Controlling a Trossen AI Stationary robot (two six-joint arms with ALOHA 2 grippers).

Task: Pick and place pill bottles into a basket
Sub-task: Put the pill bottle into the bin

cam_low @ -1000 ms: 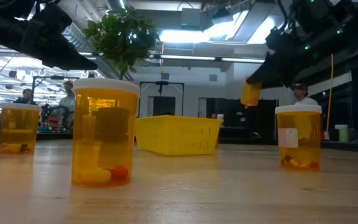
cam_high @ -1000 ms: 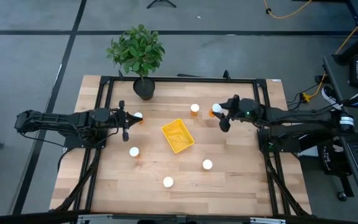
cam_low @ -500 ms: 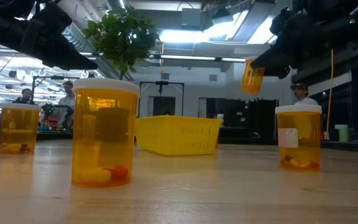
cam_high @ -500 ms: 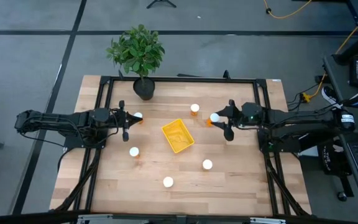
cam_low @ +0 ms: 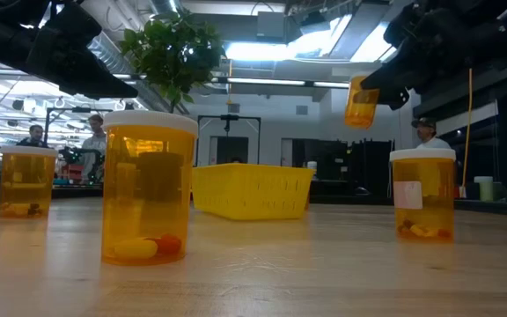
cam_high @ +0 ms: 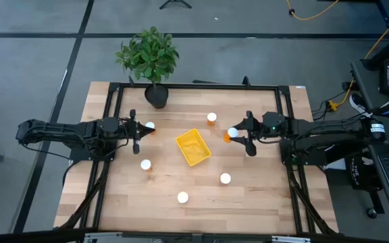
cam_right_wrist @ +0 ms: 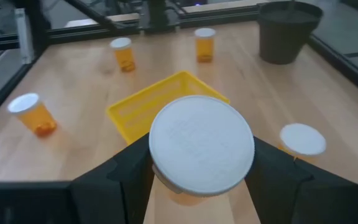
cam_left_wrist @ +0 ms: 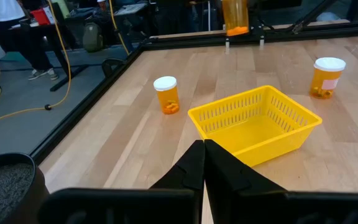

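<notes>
Right gripper [cam_high: 238,134] grips a pill bottle [cam_high: 231,133] between its fingers, held in the air above the surface. Since a second ago it has moved from near the far bottle [cam_high: 211,119] toward the basket [cam_high: 193,148], now just right of it. Left gripper [cam_high: 136,132], fingers closed and empty, unchanged beside another bottle [cam_high: 150,126]. Three bottles stand nearer.

From your left wrist camera, the left gripper [cam_left_wrist: 202,163] shows its fingers pressed together before the yellow basket [cam_left_wrist: 289,134]. Two capped pill bottles [cam_left_wrist: 166,94] stand on the wooden table [cam_left_wrist: 129,130]; a third bottle [cam_left_wrist: 235,16] hangs beyond.
</notes>
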